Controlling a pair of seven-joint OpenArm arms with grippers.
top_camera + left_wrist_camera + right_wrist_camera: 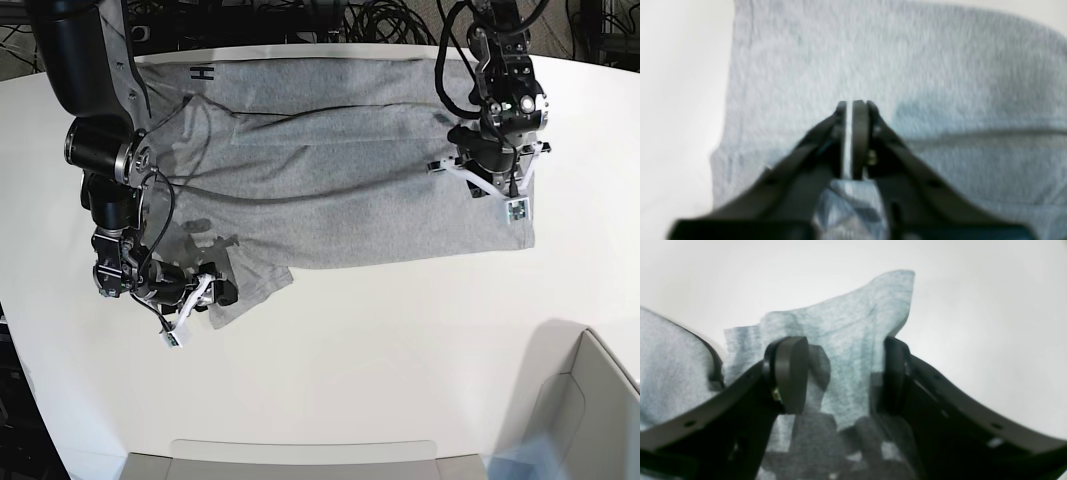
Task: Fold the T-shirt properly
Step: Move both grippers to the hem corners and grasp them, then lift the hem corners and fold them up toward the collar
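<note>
A: Nearest the counter's [400,390] front-left edge, the right gripper [843,373] stands wide open around a sleeve of the T-shirt [340,190]. Close low on that soft, heathered cloth.

B: Toward the far-right, the left gripper [855,110] shows a narrow gap over the flat grey jersey; grip uncertain. The shirt is spread across the far half.

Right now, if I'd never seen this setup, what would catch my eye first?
A big grey T-shirt spread across the white table, with a bit of black lettering at its far edge. Two black arms work on it: the right gripper sits at the sleeve with its jaws wide apart, while the left gripper hangs over the shirt's other end, jaws nearly together.
</note>
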